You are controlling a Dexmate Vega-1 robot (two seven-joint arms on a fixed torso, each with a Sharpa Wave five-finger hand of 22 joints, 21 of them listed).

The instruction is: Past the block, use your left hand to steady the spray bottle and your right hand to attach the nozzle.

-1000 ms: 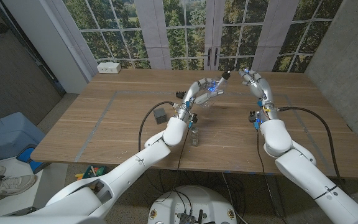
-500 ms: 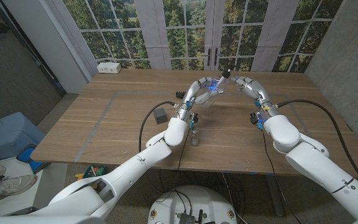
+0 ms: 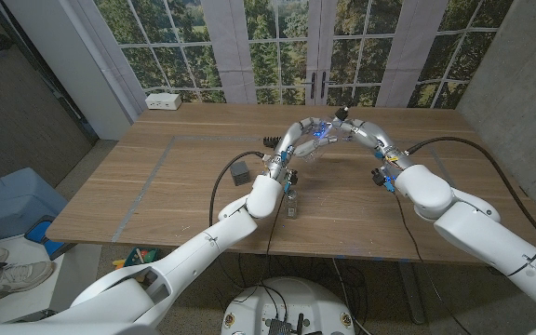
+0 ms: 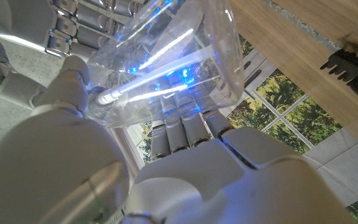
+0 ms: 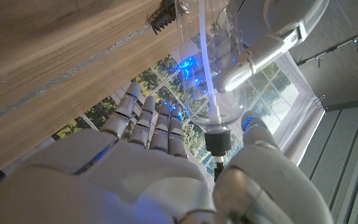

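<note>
Reaching over the far table, both arms raised, left hand gripping the clear spray bottle, right hand open beside the nozzle at its neck

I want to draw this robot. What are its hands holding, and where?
The left hand grips the clear spray bottle around its body. The right hand is open beside the nozzle's black collar.

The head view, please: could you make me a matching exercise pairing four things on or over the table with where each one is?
Things:
1. spray bottle
2. nozzle
3. grey block
4. white box

Places:
A. table's far left corner
B. held by the left robot hand
C. on the table, left of the left forearm
D. beside the open right robot hand

Pairs: 1-B, 2-D, 3-C, 4-A
</note>
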